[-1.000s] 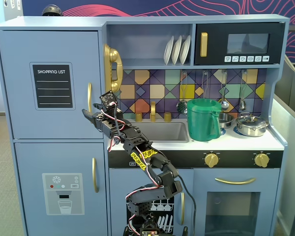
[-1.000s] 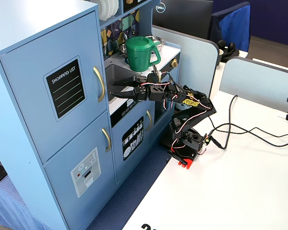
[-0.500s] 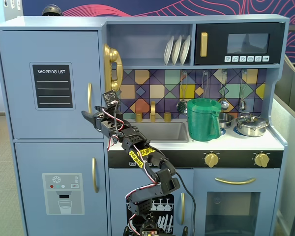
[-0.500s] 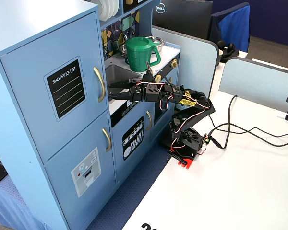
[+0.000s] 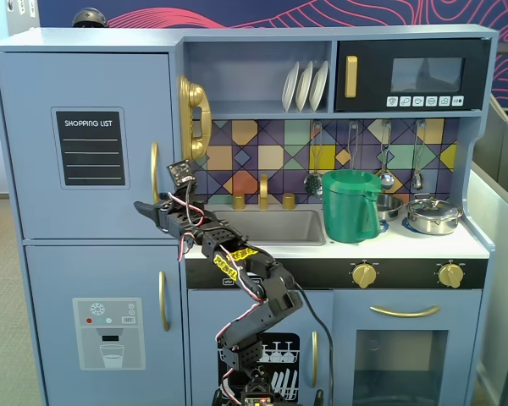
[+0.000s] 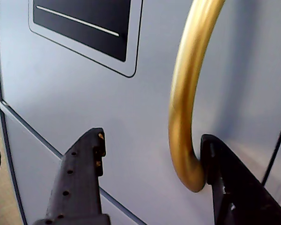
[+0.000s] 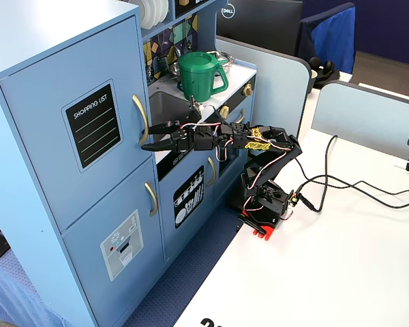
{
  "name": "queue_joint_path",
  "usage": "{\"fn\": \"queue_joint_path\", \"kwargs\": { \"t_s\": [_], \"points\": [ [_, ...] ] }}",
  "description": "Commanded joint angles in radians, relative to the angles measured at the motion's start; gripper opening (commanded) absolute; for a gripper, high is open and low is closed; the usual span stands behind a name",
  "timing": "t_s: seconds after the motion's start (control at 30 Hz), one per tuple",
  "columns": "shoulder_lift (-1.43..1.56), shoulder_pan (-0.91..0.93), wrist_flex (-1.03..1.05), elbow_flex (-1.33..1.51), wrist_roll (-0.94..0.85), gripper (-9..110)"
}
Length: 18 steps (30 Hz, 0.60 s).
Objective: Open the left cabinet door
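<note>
Left of the hand (image 5: 146, 209) in a fixed view sits the left cabinet door (image 5: 85, 144): 1 tall light-blue panel w/ 1 black "SHOPPING LIST" chalkboard (image 5: 89, 147) and 1 vertical curved gold handle (image 5: 154, 172) at its right edge. The door looks flush w/ the cabinet, i.e. shut. Below the hand is 1 lower door (image 5: 106, 326) w/ a grey dispenser graphic and its own gold handle. The hand is released, jaws spread apart at the bottom end of the top handle; wrist view shows the handle's lower curve (image 6: 186, 108) between the 2 fingers, right finger (image 6: 229, 178) touching or just beside it, left finger (image 6: 82, 173) apart from it, nothing gripped. Right of the hand: 1 gold toy phone (image 5: 195, 118), 1 sink (image 5: 275, 227) w/ 3 gold tap pieces behind, 3 white plates (image 5: 306, 85) upright on the shelf above, 1 green jug (image 5: 350, 205) on the counter, contents can't tell, 1 steel pot w/ lid (image 5: 433, 215), 1 microwave (image 5: 411, 76) top right. In another fixed view the arm's base (image 7: 266, 204) stands on a white table (image 7: 341, 272), well right of the hand.
</note>
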Motion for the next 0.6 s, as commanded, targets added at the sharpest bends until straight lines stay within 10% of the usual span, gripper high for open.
{"fn": "queue_joint_path", "kwargs": {
  "t_s": [0.0, 0.57],
  "points": [
    [-0.038, -0.012, -0.037, -0.121, -0.031, 18],
    [0.083, -0.351, -0.273, 0.143, -0.425, 16]
  ]
}}
